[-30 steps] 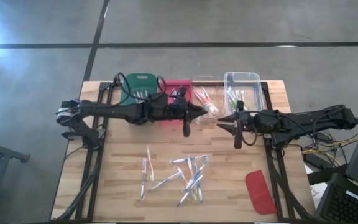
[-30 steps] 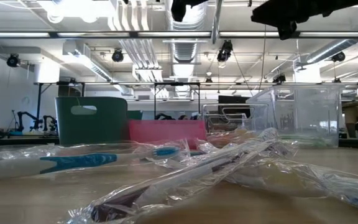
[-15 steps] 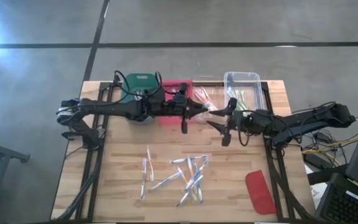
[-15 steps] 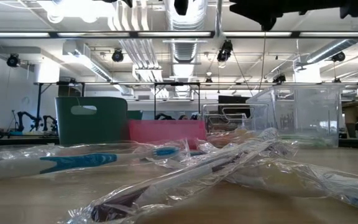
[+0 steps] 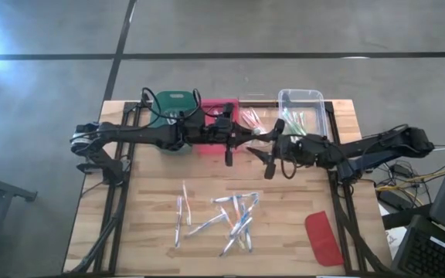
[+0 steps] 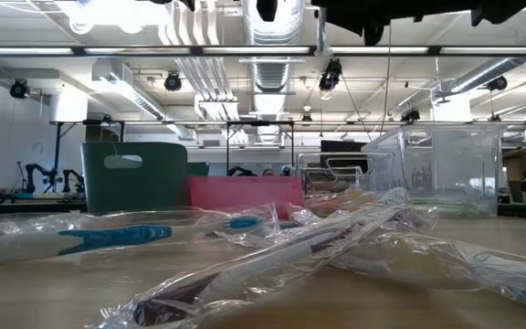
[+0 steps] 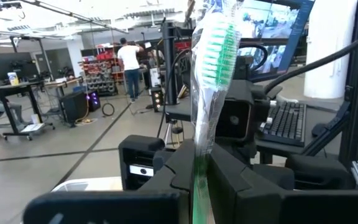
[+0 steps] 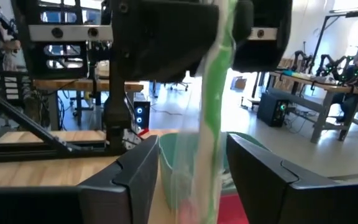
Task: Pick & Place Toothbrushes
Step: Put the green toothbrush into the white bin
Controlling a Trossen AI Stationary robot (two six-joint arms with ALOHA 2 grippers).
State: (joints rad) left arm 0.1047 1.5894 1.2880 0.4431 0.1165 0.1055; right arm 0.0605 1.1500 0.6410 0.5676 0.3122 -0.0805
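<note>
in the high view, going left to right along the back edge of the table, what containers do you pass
green bin → pink bin → clear wire-edged tray with pink-accent toothbrushes → clear plastic bin

no legible text, no readable labels, no brand marks, no numbers

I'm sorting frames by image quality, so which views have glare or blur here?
High view: a bright glare patch on the floor at the picture's left edge. Low view: ceiling lights blow out, and the wrapped toothbrushes nearest the lens are soft. Left wrist view: the green toothbrush in the left gripper is sharp. Right wrist view: the same toothbrush is smeared between the right gripper's open fingers.
</note>
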